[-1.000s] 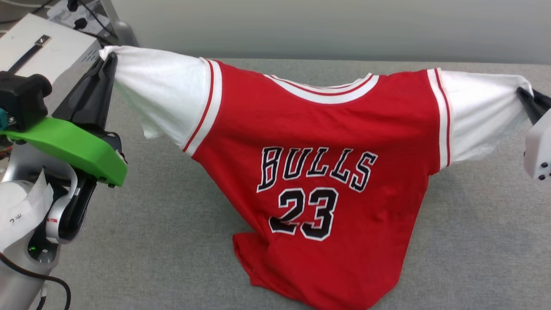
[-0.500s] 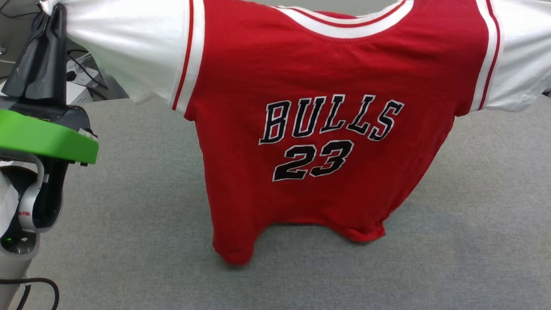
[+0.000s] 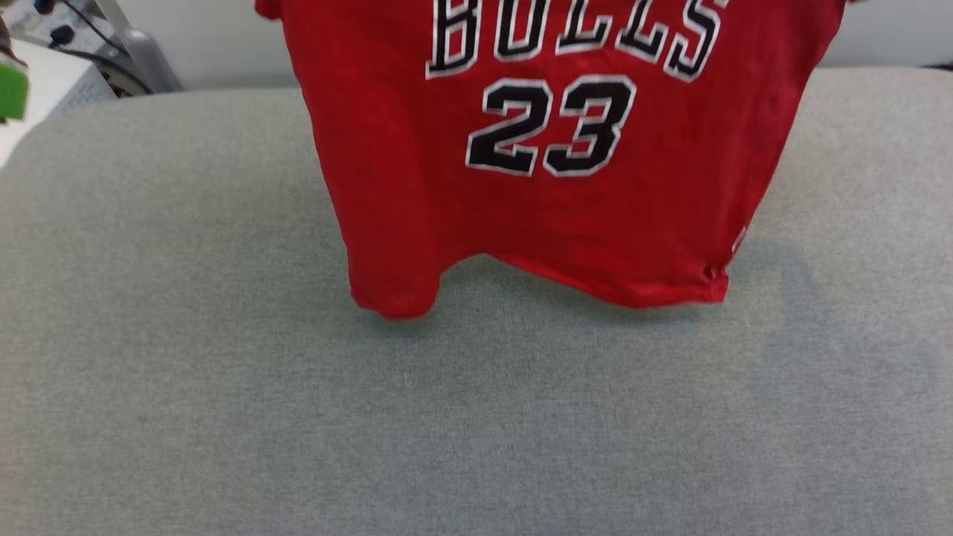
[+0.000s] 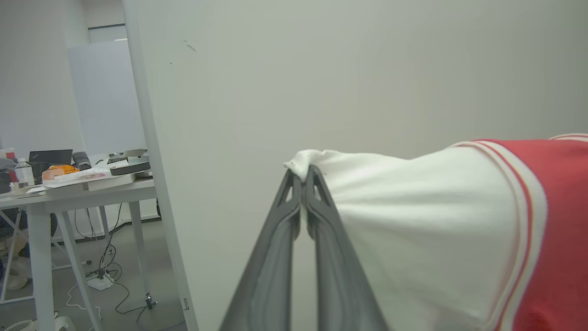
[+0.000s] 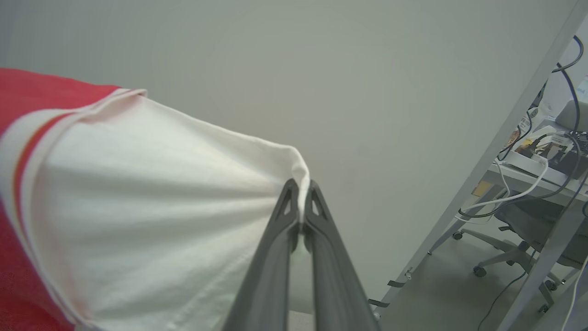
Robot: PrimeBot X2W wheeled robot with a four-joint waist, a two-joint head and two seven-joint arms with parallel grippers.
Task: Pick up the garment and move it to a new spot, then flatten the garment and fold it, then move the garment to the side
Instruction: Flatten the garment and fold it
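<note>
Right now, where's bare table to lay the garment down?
The grey tabletop lies bare from below the garment's hanging hem to the near edge, full width, plus strips left and right of it. Clutter sits only past the far-left corner: a white box and cables.

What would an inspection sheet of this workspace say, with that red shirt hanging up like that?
Surface: grey cloth-covered table.
Job's things: garment, red with number 23, hanging spread out, hem low over the table; contact unclear.
Clutter: nothing seen on the table; side desk holds a bottle and oddments.
Grippers: left gripper shut on one white sleeve tip; right gripper shut on the other.
Cables: cables on the floor under the desk.
Surroundings: pale wall, office chair.
</note>
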